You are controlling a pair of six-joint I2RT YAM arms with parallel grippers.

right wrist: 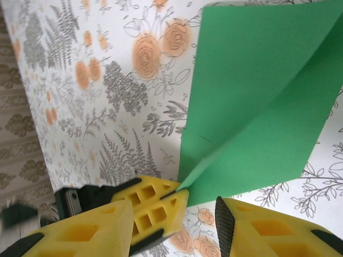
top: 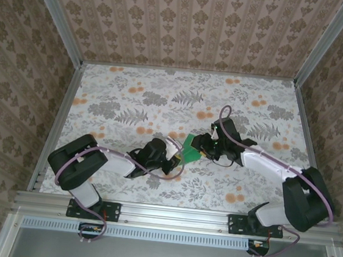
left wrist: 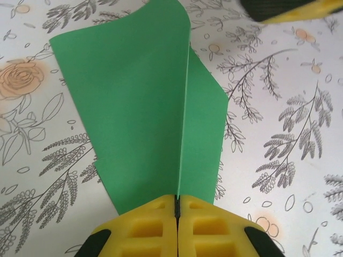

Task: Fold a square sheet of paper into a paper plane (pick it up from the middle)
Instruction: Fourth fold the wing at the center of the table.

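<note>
The bright green sheet of paper lies folded at the table's middle, between the two grippers. In the left wrist view the paper spreads as two flaps from a raised middle crease. My left gripper is shut on the near end of that crease. From the right wrist view, the same paper fans out from the left gripper, which pinches its pointed corner. My right gripper stands open just short of the paper's edge, with nothing between its yellow fingers. From above, the left gripper and right gripper nearly meet.
The tablecloth carries grey fern and orange flower prints. Patterned walls with metal rails close the table on three sides. A tip of the right gripper's finger shows at the top right of the left wrist view.
</note>
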